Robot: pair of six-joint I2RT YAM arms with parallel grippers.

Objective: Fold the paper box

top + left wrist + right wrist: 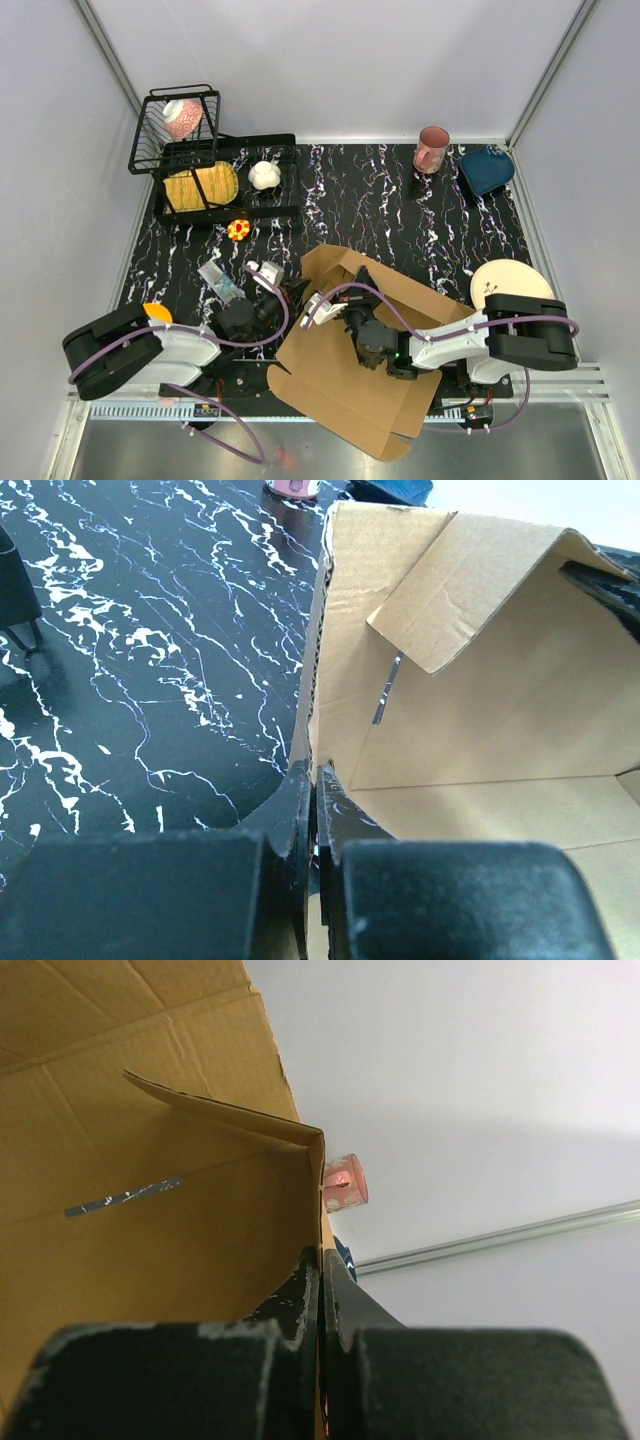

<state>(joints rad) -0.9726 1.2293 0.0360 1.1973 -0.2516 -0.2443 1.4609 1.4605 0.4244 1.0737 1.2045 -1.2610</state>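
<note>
The paper box (340,385) is a brown cardboard sheet lying half-folded at the near middle of the table, its far walls raised. At its left wall, my left gripper (297,297) is shut on the upright edge. In the left wrist view the fingers (300,800) pinch that edge of the paper box (480,730), with a bent flap above. My right gripper (362,285) is shut on a raised wall farther in. In the right wrist view its fingers (305,1285) clamp the wall's edge, with the box's inner face (150,1250) to the left.
A black wire rack (215,160) with a yellow item stands at the back left. A pink cup (432,150) and a blue dish (487,168) are at the back right. A cream plate (505,280) lies at the right. A small orange thing (238,230) and a packet (218,280) lie left of the box.
</note>
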